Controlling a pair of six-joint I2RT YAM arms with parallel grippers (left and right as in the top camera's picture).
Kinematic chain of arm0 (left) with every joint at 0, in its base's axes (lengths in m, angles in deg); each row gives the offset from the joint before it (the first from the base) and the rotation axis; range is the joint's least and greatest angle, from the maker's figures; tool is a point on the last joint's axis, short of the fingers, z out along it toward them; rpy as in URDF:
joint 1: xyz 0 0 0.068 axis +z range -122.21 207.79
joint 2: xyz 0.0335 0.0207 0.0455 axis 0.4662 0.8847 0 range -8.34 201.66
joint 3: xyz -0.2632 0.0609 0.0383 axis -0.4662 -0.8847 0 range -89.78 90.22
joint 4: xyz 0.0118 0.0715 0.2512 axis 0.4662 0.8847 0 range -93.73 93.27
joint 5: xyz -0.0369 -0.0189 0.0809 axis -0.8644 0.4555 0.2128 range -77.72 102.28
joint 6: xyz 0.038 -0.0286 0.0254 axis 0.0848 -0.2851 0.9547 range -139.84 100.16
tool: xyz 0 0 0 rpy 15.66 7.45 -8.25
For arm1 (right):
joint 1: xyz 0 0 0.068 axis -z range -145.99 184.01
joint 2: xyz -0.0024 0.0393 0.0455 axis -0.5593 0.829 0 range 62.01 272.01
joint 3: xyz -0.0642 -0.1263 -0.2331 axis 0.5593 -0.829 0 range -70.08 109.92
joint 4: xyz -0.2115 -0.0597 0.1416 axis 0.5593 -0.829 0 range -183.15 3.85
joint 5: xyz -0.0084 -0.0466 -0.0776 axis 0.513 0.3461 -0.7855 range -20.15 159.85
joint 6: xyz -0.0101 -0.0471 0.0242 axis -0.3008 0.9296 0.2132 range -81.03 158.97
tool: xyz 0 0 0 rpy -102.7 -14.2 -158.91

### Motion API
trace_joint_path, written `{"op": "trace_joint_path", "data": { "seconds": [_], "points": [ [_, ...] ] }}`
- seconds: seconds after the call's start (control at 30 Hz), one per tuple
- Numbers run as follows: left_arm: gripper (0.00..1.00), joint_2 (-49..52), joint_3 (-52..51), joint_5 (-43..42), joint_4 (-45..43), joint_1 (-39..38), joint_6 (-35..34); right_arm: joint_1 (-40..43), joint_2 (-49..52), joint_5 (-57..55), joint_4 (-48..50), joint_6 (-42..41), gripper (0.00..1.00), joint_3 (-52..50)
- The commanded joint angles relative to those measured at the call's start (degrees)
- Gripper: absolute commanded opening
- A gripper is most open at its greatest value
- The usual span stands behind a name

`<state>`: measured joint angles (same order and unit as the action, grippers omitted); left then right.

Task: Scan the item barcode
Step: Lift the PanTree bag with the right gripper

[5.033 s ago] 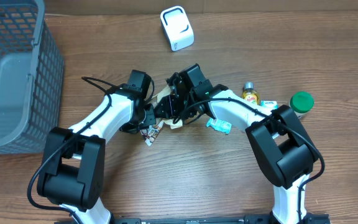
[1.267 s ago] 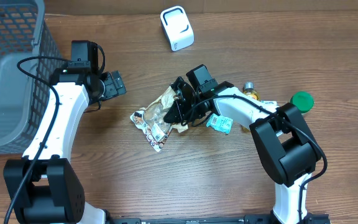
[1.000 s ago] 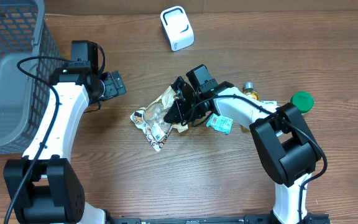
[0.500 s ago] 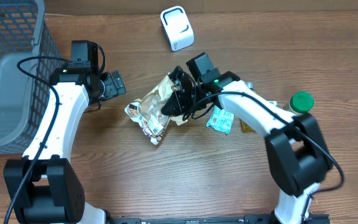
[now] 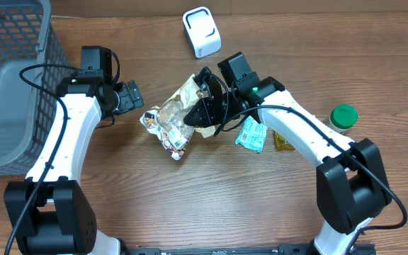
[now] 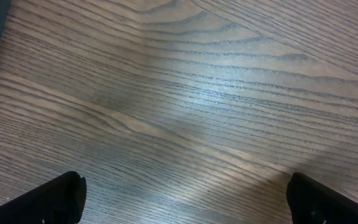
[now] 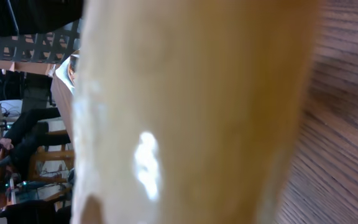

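Grey basket [image 5: 20, 28], green-lidded jar [image 5: 343, 115], teal packet [image 5: 250, 134], wooden table [image 5: 211, 205].

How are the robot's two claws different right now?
The left gripper stands wide open and holds nothing, while the right gripper is shut on the crinkly snack bag. The left gripper sits over bare table near the grey basket; the right gripper is mid-table, with the bag filling its camera's view. Both are black two-finger claws on white arms.
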<state>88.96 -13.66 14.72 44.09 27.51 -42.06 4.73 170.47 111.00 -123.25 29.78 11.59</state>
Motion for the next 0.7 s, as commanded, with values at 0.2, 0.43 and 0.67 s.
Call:
{"op": "trace_joint_path", "data": {
  "seconds": [0.2,0.43,0.67],
  "points": [
    [1.0,-0.1,0.4,0.7,0.0,-0.1,1.0,0.2,-1.1,-0.7,-0.4,0.7,0.04,0.9],
    [0.99,-0.1,0.4,0.7,0.0,-0.1,1.0,0.0,-1.1,-17.0,-2.4,0.7,0.04,-0.7],
    [1.0,-0.1,0.4,0.7,0.0,-0.1,1.0,0.4,-1.1,-22.5,1.6,5.0,0.04,0.6]
  ]
}}
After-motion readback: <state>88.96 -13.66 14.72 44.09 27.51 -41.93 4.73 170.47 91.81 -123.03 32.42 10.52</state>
